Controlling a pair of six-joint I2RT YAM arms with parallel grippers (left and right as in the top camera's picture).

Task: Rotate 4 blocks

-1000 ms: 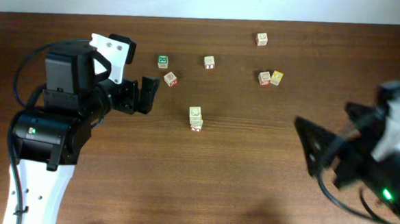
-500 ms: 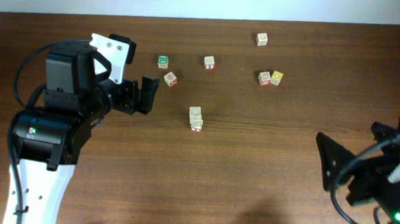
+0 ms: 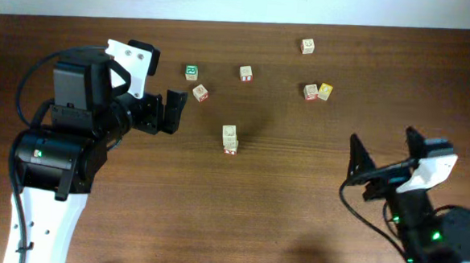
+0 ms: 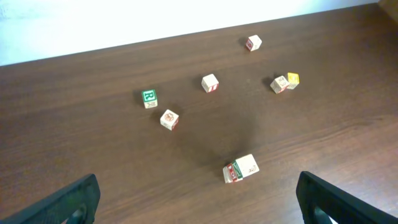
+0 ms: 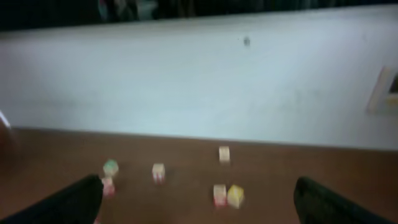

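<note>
Both are spread wide and hold nothing: the left end effector hovers over the bench just left of the blocks, and the right end effector hangs well apart from them at the right. The green block sits toward the far edge, with a red block just beside it on the near side and a second red block to its right, while a beige block touches a red-and-green block mid-bench. Farther right lie a lone block and a yellow block touching a pale block.
</note>
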